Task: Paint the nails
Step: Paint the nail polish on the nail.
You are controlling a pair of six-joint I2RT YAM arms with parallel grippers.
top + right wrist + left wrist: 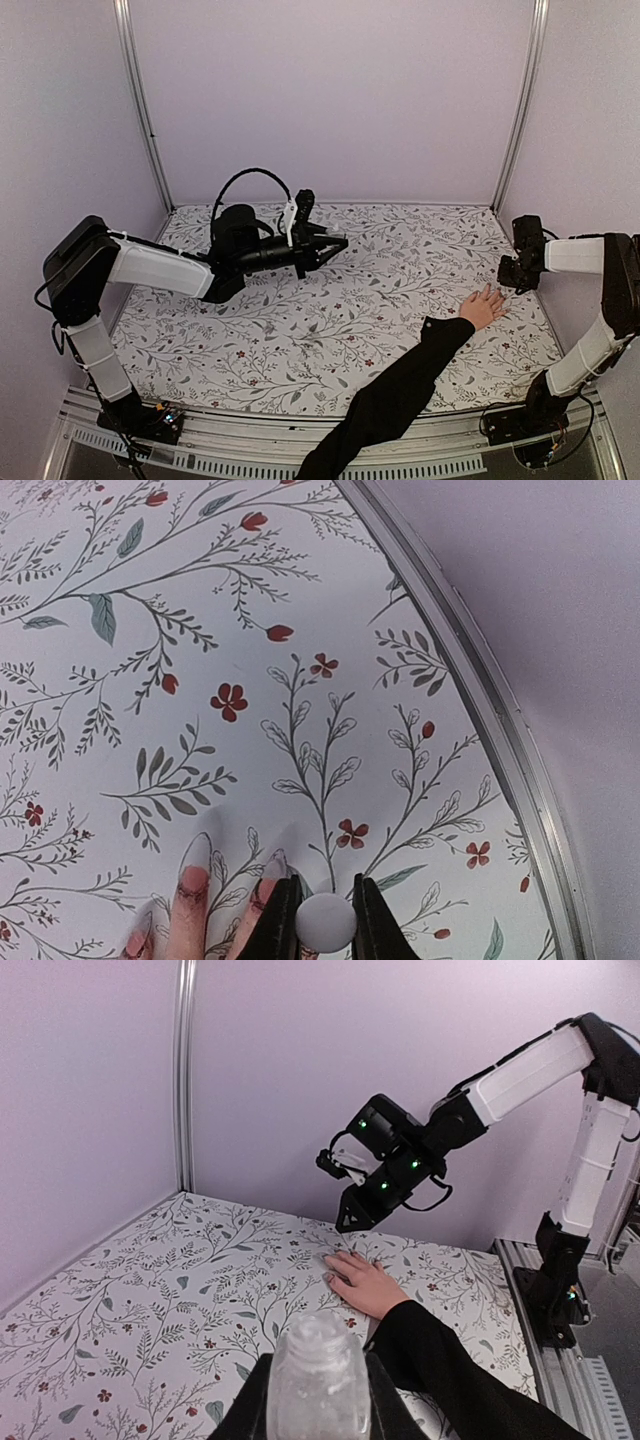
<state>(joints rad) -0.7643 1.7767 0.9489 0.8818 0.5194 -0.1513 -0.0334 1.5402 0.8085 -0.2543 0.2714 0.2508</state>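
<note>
A light-skinned hand (483, 307) in a long black sleeve (400, 390) lies flat on the floral table at the right, fingers spread. Its long pale nails (197, 848) show in the right wrist view, and they appear small at the fingertips (330, 1276) in the left wrist view. My right gripper (325, 908) hangs just above the fingertips, shut on a small white round cap (325, 920); what is below the cap is hidden. In the top view the right gripper (510, 272) sits just beyond the hand. My left gripper (318, 1385) is shut on a pale translucent bottle (318, 1365), held above mid-table (325, 244).
A metal rail (480, 700) edges the table close to the right of the right gripper. Upright frame posts (140, 100) (520, 100) stand at the back corners against purple walls. The sleeve crosses the near right part of the table.
</note>
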